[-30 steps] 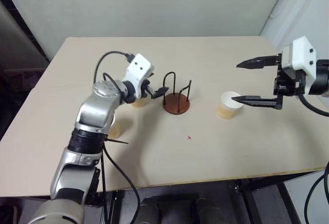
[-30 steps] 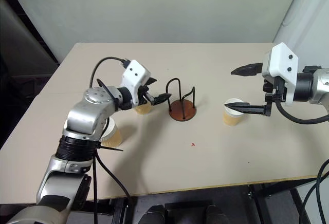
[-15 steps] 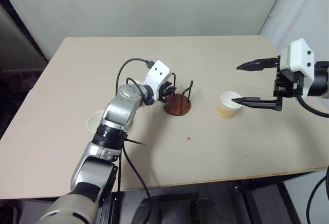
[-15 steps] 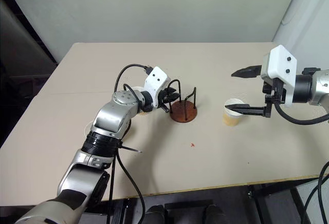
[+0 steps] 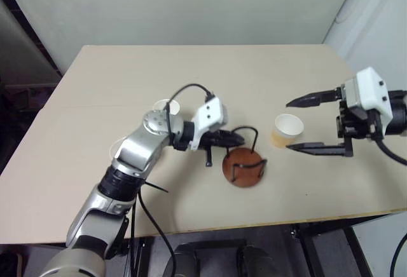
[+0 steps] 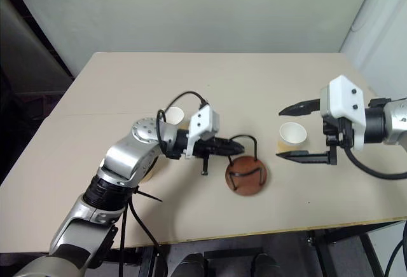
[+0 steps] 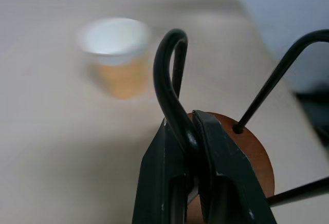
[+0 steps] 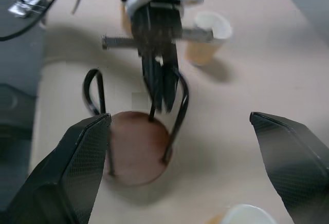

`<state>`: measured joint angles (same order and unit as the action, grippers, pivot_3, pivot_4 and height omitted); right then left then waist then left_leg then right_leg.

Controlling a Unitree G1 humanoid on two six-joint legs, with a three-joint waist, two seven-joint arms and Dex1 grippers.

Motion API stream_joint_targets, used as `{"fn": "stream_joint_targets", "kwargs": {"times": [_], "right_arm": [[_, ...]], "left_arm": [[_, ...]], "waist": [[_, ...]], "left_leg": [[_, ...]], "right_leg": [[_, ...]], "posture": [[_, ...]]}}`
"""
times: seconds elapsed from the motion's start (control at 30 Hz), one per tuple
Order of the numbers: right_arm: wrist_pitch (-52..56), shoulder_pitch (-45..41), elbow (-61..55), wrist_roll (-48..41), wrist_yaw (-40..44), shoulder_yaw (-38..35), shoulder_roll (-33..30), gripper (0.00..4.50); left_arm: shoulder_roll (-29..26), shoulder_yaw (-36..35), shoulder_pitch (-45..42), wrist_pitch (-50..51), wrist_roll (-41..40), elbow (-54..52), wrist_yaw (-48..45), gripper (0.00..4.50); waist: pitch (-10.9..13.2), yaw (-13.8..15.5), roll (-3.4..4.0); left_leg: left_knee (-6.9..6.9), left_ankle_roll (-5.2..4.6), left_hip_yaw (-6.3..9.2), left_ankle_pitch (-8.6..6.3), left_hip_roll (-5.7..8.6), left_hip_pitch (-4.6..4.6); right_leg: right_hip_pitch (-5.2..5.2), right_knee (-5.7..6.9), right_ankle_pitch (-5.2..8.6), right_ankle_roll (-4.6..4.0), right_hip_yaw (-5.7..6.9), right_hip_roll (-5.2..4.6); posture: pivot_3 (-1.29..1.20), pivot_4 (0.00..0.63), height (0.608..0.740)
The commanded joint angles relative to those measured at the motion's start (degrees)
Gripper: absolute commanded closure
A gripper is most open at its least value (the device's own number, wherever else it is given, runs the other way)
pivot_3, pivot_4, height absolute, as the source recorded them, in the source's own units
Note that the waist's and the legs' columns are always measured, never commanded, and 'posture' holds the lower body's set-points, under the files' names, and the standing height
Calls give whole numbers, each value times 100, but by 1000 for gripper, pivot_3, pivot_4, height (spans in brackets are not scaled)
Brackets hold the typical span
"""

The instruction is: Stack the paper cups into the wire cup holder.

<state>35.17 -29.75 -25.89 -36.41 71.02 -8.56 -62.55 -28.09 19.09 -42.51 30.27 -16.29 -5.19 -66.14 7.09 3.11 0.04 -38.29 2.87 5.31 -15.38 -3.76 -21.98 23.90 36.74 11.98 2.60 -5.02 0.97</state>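
The round reddish-brown disc with thin black wire loops, the wire cup holder (image 6: 246,174), is the landmark here. It is held tipped above the pale counter (image 6: 267,93), its base turned up toward the head camera and its loops leaning over.

The left pincer (image 6: 236,145) is clamped on one wire loop, the black fingers (image 7: 218,178) pressed together around the wire well above the base. The right pincer (image 6: 293,131) hangs to the holder's right with its fingers wide apart, holding nothing.

Three small tapered paper cups with white insides and tan-orange walls stand apart from the holder:
- One cup (image 6: 293,136) is just to its right, between the right pincer's spread fingers but untouched.
- A second (image 6: 173,115) is up and to its left, beyond the left arm.
- A third (image 5: 118,148) is further left, mostly hidden by that arm.

The holder looks light and stiff, so a grip on a single loop will probably swing and tilt it, and its smooth wire may slip. The cups are likely light and easily crushed; they are best held gently across the wall below the rim.
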Motion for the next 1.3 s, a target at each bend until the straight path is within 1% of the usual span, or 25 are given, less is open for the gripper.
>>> {"fn": "stream_joint_targets", "kwargs": {"times": [0.03, 0.23, 0.4, 0.5, 0.57, 0.6, 0.7, 0.8, 0.87, 0.97, 1.1, 1.23, 1.3], "right_arm": [[181, 177, -369, -186, -269, -395, -84, 0], [315, 429, -581, -259, -509, -561, -143, 0], [329, 529, -611, -283, -571, -613, -200, 0], [297, 607, -612, -234, -578, -542, -216, 0], [246, 667, -580, -109, -559, -428, -256, 0], [210, 699, -543, -15, -550, -358, -281, 0], [104, 759, -413, 226, -519, -170, -330, 0], [-71, 752, -215, 581, -520, 149, -363, 0], [-196, 670, -52, 806, -548, 366, -329, 0], [-441, 368, 472, 1372, -682, 870, -167, 0], [-944, -213, 1486, 2121, -672, 1484, 148, 0], [-1412, -716, 2347, 2615, -419, 1982, 530, 0], [-1605, -848, 2652, 2795, -317, 2117, 647, 0]], "left_arm": [[-19, 145, -217, -565, 153, 188, -346, 4471], [127, 422, -347, -1353, 582, 685, -527, 4471], [277, 344, -455, -1506, 852, 1067, -221, 4471], [282, 331, -434, -1369, 929, 1130, -78, 4471], [284, 298, -422, -1303, 965, 1219, 65, 3834], [279, 277, -421, -1288, 994, 1261, 127, 3597], [298, 228, -406, -1255, 1081, 1328, 304, 2492], [289, 247, -322, -1286, 1147, 1236, 390, 1479], [268, 180, -270, -1323, 1122, 1145, 419, 1479], [150, -146, -200, -1185, 908, 918, 475, 1479], [-353, -744, 156, -736, 333, 167, 218, 1479], [-922, -1385, 616, -291, -252, -625, 111, 1479], [-1097, -1554, 752, -170, -439, -894, 85, 1479]], "waist": [[0, -1, 0], [-1, -7, 2], [-2, -6, 3], [-3, -8, 5], [-4, -11, 6], [-4, -12, 6], [-3, -13, 6], [-3, -12, 6], [-3, -13, 6], [-3, -13, 5], [-4, -72, 6], [-6, -123, 9], [-6, -120, 9]], "left_leg": [[-1, -16, 0, -9, 0, 1], [-10, -34, 1, -16, 0, 3], [-10, -36, -2, -17, 1, 2], [-10, -37, -2, -18, 1, 3], [-10, -38, -4, -19, 1, 2], [-10, -38, -4, -19, 1, 3], [-10, -38, -4, -19, 1, 2], [-10, -38, -4, -19, 1, 1], [-10, -43, -3, -22, 1, 1], [-9, -48, -2, -25, 1, 3], [-3, -53, 4, -28, -1, 6], [4, -59, 12, -31, -4, 9], [6, -60, 19, -32, -7, 7]], "right_leg": [[-1, 1, 3, -5, 0, 0], [-3, 8, 4, -6, -3, 0], [-6, 7, 8, 7, -5, 0], [-7, 7, 8, 11, -5, 0], [-7, 7, 8, 11, -5, 0], [-8, 7, 9, 11, -5, 0], [-7, 7, 10, 9, -5, 1], [-7, 5, 10, 14, -5, 0], [-7, 6, 10, 17, -5, 0], [-3, 8, 9, 23, -5, 0], [5, 10, 1, 33, -7, -2], [15, 16, -3, 33, -7, -2], [22, 17, -4, 31, -7, -2]], "posture": [[0, 150, 740], [0, 150, 740], [0, 150, 740], [0, 150, 740], [0, 150, 740], [0, 150, 740], [0, 150, 740], [0, 150, 740], [0, 150, 740], [0, 150, 740], [0, 150, 740], [0, 150, 740], [0, 150, 740]]}}
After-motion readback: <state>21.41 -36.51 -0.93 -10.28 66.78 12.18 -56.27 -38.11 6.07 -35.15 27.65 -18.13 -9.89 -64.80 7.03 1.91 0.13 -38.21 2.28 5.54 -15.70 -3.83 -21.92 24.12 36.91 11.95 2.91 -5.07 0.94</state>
